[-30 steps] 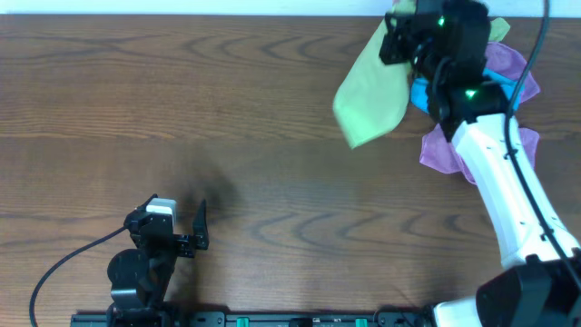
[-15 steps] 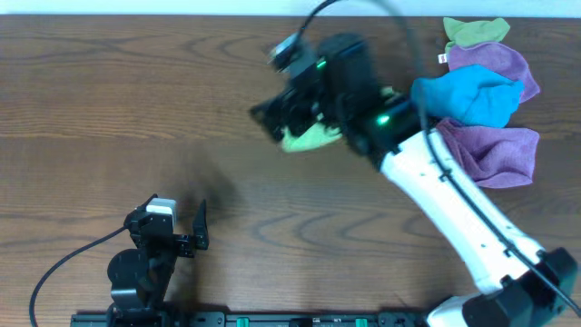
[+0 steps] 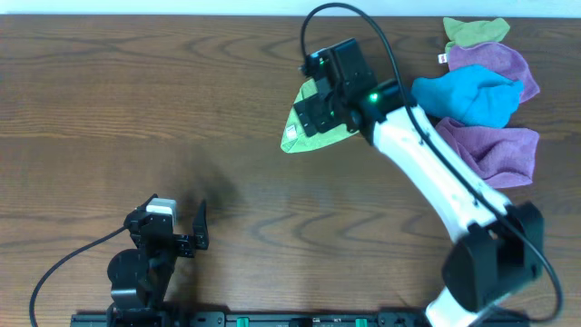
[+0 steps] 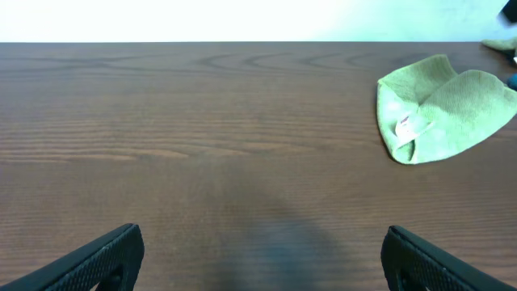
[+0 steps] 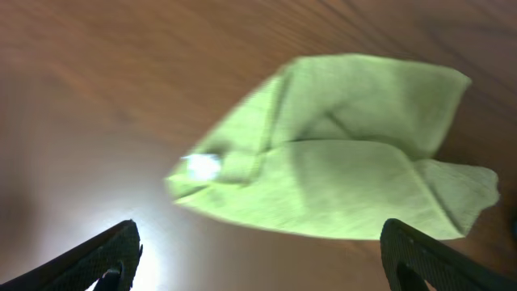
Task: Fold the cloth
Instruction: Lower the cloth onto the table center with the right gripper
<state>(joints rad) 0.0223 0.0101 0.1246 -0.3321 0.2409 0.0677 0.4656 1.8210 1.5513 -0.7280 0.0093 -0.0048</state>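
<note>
A light green cloth lies crumpled on the brown table, right of centre; it also shows in the left wrist view as the cloth and in the right wrist view as the cloth with a small white tag. My right gripper hovers just above it, open, with nothing between its fingers; from overhead the right gripper covers part of the cloth. My left gripper is open and empty near the table's front left, the left gripper far from the cloth.
A pile of other cloths sits at the back right: a blue one, purple ones and a light green one. The table's far edge meets a white wall.
The right arm carried the green cloth from the pile at the back right leftward, opened its gripper and let the cloth drop on the table. The left arm stayed still.
</note>
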